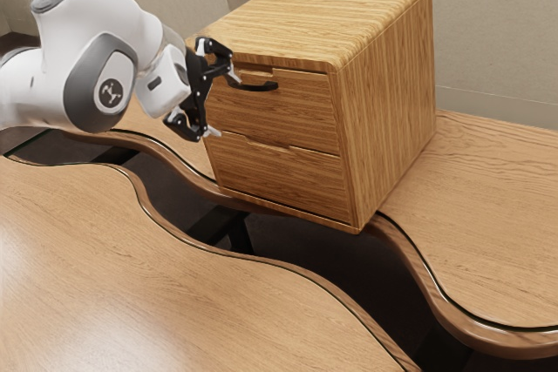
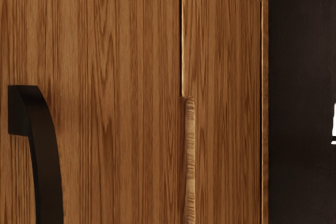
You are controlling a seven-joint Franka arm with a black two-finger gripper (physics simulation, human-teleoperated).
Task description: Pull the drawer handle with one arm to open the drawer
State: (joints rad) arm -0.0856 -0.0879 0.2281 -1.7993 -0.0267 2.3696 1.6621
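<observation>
Curving before the wooden cabinet [image 1: 384, 84], the table [image 1: 131, 302] carries it on its far section. The gripper [image 1: 222, 104] hovers at the cabinet's front, jaws spread wide, grasping nothing. Just beyond, the black drawer handle [image 1: 259, 87] sits on the cabinet's top drawer [image 1: 279, 115].

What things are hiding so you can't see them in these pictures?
Inside the top drawer: exterior view, its wooden front covers it.
Rest of the handle: wrist view, the picture's edge cuts it off.
Whether the pincer touches the handle: exterior view, the pincer overlaps its end.
Base of the arm: exterior view, the left edge cuts it off.
</observation>
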